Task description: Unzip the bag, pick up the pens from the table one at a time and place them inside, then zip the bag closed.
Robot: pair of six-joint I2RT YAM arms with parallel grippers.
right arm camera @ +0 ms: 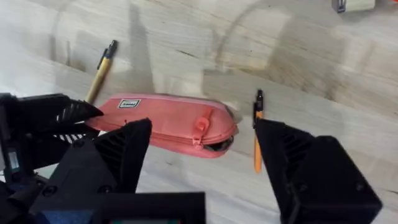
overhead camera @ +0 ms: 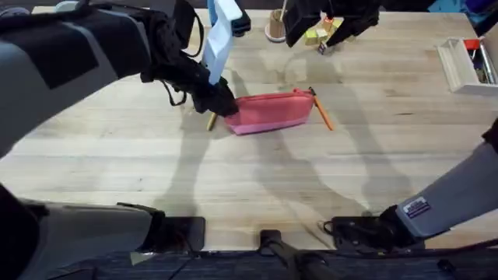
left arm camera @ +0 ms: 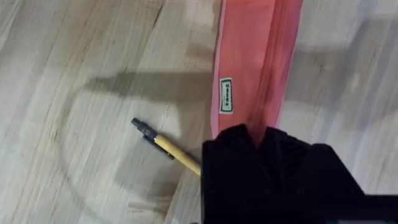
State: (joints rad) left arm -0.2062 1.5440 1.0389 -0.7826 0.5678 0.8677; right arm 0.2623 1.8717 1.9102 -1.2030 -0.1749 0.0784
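The left hand (overhead camera: 222, 103) is gripping one end of the single pink bag (overhead camera: 272, 110), hiding most of the yellow pen (left arm camera: 168, 147). The orange pen (right arm camera: 257, 140) is lying on the table (overhead camera: 233, 171) just beside the bag's other end. The right hand (right arm camera: 202, 155) is hanging wide apart, holding nothing.

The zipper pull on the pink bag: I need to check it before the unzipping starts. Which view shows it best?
The right wrist view: the zipper pull lies in plain sight on the bag, near its slightly open end. The left wrist view shows the zipper line running under the left end effector, no pull. Overhead, most of the bag shows, but I cannot make out the pull.
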